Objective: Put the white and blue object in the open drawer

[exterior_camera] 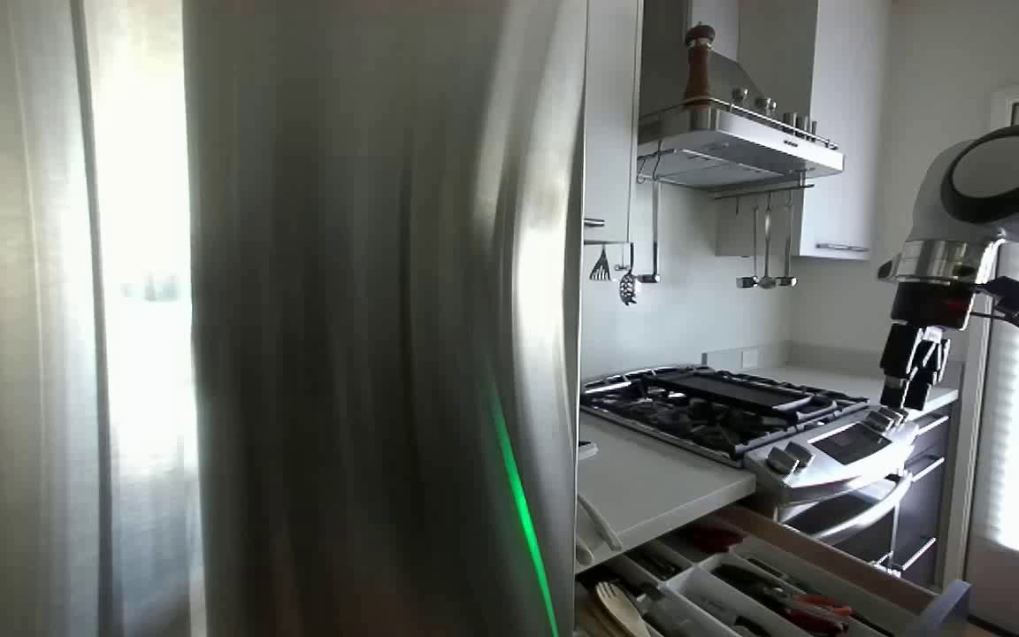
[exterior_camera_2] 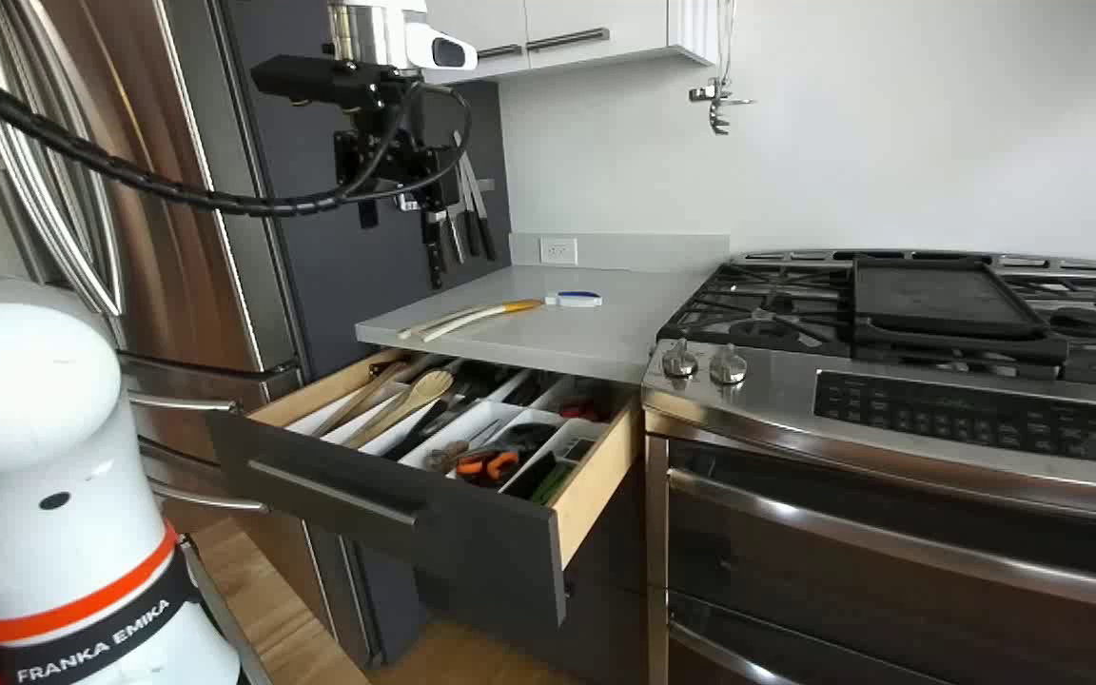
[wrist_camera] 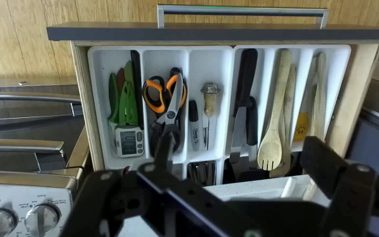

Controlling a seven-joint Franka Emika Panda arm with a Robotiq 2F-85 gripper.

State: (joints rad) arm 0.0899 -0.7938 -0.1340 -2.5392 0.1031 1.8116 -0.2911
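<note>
The white and blue object (exterior_camera_2: pixel 575 299) lies on the counter behind the open drawer in an exterior view. In the wrist view it is hidden or out of view. The open drawer (exterior_camera_2: pixel 596 495) is pulled out below the counter; its front also shows in the wrist view (wrist_camera: pixel 209 34) and its side wall in an exterior view (exterior_camera: pixel 837 557). My gripper (exterior_camera_2: pixel 401 245) hangs above the drawer and counter, to the left of the object and apart from it. Its fingers are spread with nothing between them in the wrist view (wrist_camera: pixel 239 146). The gripper also shows in an exterior view (exterior_camera: pixel 907 394).
Wooden tongs with an orange end (exterior_camera_2: pixel 481 316) lie on the counter (exterior_camera_2: pixel 596 342) beside the object. The drawer holds a white divided tray (wrist_camera: pixel 211 54) with scissors (wrist_camera: pixel 171 115), knives and wooden spoons. A stove (exterior_camera_2: pixel 890 362) and a fridge (exterior_camera: pixel 341 310) flank the counter.
</note>
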